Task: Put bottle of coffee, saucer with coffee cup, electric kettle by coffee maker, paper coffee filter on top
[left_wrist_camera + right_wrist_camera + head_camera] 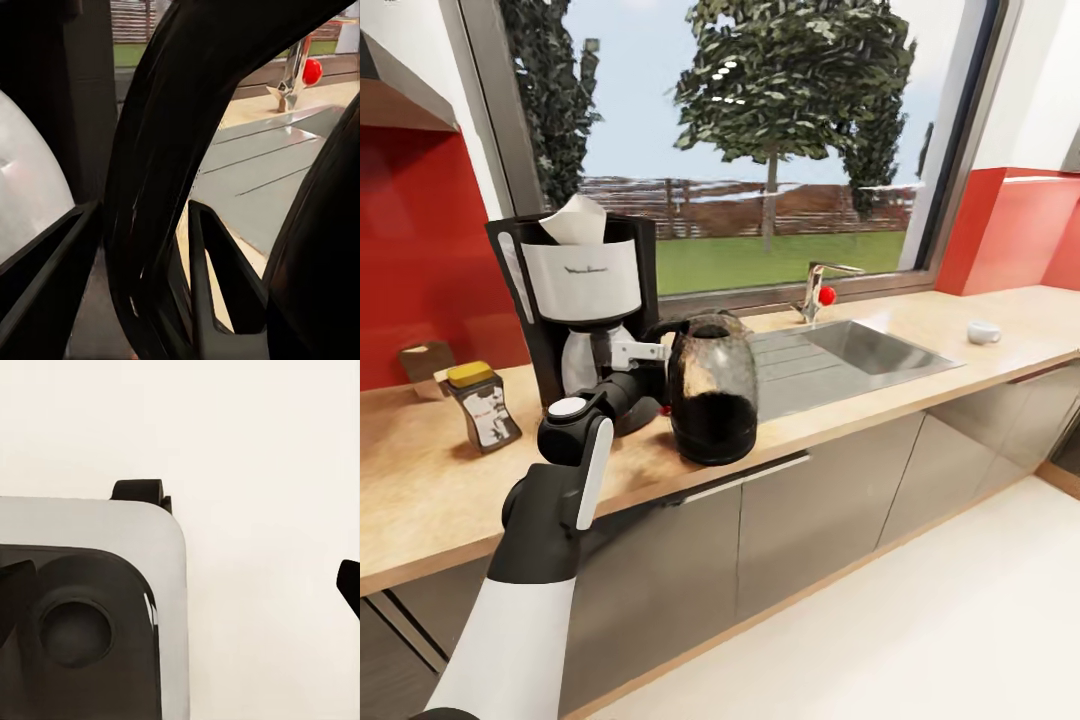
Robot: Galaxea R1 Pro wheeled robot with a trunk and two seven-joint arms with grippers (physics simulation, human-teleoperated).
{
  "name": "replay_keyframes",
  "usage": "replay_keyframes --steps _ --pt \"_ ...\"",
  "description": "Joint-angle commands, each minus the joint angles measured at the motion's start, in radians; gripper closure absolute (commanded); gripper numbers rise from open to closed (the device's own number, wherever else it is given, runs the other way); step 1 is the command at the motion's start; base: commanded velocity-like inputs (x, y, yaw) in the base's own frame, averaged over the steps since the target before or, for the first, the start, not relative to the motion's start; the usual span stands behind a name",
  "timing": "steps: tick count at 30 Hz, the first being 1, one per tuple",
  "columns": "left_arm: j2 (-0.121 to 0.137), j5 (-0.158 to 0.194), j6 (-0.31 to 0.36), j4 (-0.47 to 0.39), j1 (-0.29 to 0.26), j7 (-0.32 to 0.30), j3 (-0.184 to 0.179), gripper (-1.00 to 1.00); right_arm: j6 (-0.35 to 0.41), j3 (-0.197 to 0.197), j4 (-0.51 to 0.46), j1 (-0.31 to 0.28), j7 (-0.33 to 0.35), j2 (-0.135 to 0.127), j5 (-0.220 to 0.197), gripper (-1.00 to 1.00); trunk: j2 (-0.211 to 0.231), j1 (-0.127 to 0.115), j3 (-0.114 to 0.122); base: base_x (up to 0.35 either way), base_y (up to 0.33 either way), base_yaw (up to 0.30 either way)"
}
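At frame centre the left gripper pinches the electric kettle handle, standing it on the counter beside the coffee maker.

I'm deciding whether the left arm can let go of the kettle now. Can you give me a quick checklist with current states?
1. Left tool closed around the electric kettle handle: ok.
2. Kettle base resting on the countertop: cannot tell.
3. Kettle upright: ok.
4. Kettle beside the coffee maker: ok.
5. Paper filter on the coffee maker: ok.
6. Coffee cup on a saucer by the maker: not ok, it sits beyond the sink.
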Motion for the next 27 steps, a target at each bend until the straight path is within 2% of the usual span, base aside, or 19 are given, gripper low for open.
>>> replay_keyframes --steps 1,8,14,21,27 --pt "-0.001 -0.01 0.004 -0.001 -0.001 -0.008 0.001 1.0 -0.003 0.002 0.001 -0.001 0.005 0.0 -0.007 -1.0 -0.001 0.0 -0.001 0.0 -0.059 0.137" --pt "-0.001 -0.01 0.004 -0.001 -0.001 -0.009 0.002 1.0 -0.003 0.002 0.001 -0.001 0.005 0.0 -0.007 -1.0 -0.001 0.0 -0.001 -0.022 -0.11 0.193" --pt "-0.001 -0.01 0.004 -0.001 -0.001 -0.009 0.002 1.0 -0.003 0.002 0.001 -0.001 0.005 0.0 -0.007 -1.0 -0.001 0.0 -0.001 -0.059 -0.235 0.044" --pt "-0.001 -0.01 0.004 -0.001 -0.001 -0.009 0.003 1.0 -0.003 0.002 0.001 -0.001 0.004 0.0 -0.007 -1.0 -0.001 0.0 -0.001 -0.011 -0.071 0.114" --pt "-0.001 -0.01 0.004 -0.001 -0.001 -0.009 0.003 1.0 -0.003 0.002 0.001 -0.001 0.005 0.0 -0.007 -1.0 -0.001 0.0 -0.001 0.0 -0.252 0.077"
